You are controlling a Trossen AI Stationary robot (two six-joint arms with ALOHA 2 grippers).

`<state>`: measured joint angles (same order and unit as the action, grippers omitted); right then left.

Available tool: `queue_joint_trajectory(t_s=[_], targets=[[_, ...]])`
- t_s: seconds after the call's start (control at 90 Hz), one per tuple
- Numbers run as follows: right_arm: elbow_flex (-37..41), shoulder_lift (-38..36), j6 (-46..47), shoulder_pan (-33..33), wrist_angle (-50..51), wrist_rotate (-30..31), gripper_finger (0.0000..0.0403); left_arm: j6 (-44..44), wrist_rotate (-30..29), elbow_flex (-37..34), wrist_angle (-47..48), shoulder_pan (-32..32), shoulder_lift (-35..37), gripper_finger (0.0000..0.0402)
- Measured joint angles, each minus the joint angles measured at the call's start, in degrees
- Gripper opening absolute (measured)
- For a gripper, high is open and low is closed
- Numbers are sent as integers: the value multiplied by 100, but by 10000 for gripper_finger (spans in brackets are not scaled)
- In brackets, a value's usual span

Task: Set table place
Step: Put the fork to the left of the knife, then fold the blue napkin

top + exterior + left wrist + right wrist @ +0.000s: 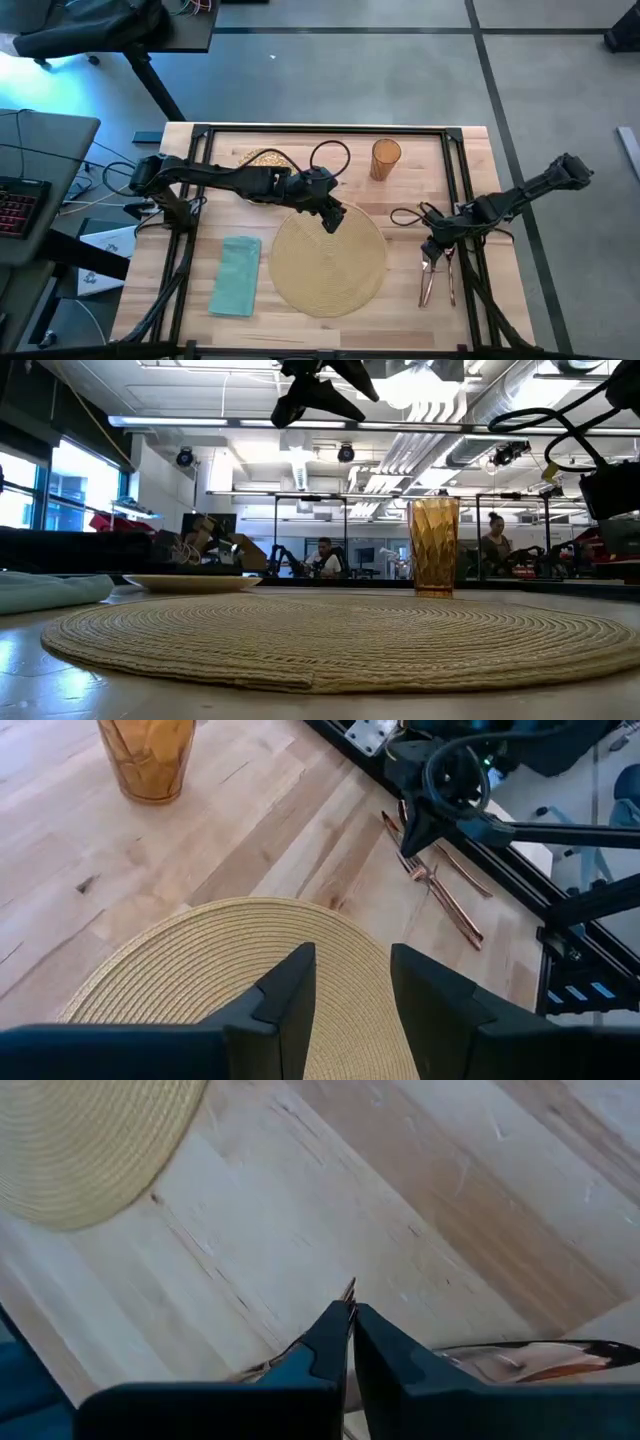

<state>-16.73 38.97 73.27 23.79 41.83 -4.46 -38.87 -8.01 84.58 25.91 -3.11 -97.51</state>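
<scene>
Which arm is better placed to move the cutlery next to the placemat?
Right. The right gripper is already at the cutlery, fingers closed on a copper piece. The left gripper hovers open over the placemat, farther away.

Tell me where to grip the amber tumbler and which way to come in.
Grip the tumbler around its side wall, about mid-height, coming in level from the side. It stands upright and alone on the table, with bare wood all around. The walls taper slightly toward the base, so probably close the fingers across the middle rather than low down.
</scene>
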Motion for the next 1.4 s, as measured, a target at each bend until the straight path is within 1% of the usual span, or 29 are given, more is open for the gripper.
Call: queue_joint_trajectory(t_s=[0.122, 0.189, 0.322, 0.444, 0.5, 0.567, 0.633, 0.711, 0.767, 0.844, 0.911, 0.967, 1.033, 1.1, 1.167, 1.244, 1.4], targets=[[-2, 81, 44, 26, -2, 55, 3, 0, -5, 0, -2, 0, 0, 117], [-2, 84, 131, 26, -3, 109, 12, -2, -4, 0, 0, 0, 0, 117], [-2, 80, 313, 24, -1, 230, 54, -4, -4, 0, 0, -7, 0, 117], [-45, 51, 391, 24, 33, 222, 95, -4, 4, 0, 0, -7, 0, 117], [-154, 45, 463, 24, 137, 200, 106, -4, 42, 0, 0, -7, 0, 117], [-338, 47, 493, 24, 377, 252, 111, -7, 61, 0, 0, -10, 0, 117], [-573, 45, 485, 24, 463, 481, 110, -6, 91, -9, -8, -17, 0, 117], [-817, 45, 461, 26, 277, 906, 104, -7, 138, -70, 9, -37, 0, 117], [-917, 60, 291, 24, -164, 1209, 99, -7, 140, -171, -2, -66, 0, 117], [-938, 119, 23, 26, -1224, 1739, 93, -147, 89, -351, 112, -87, 0, 117], [-915, 237, -227, 26, -2233, 2253, 92, -456, 223, -497, 492, -85, 0, 117], [-911, 391, -570, -3, -2784, 2529, 92, -807, 455, -580, 1182, -81, 0, 117], [-903, 613, -901, -92, -3160, 2559, 92, -1131, 683, -620, 2175, -99, -4, 117], [-901, 846, -882, -177, -3301, 2530, 92, -1393, 734, -674, 3036, -218, -2, 117], [-897, 1100, -748, -230, -3348, 2393, 92, -1611, 800, -822, 3666, -378, 4, 117], [-890, 1368, -724, -286, -3407, 2085, 92, -1732, 1081, -1050, 4207, -497, 1, 119], [-890, 1817, -710, -315, -3756, 1393, 92, -1804, 1795, -1645, 4799, -684, 18, 138]])
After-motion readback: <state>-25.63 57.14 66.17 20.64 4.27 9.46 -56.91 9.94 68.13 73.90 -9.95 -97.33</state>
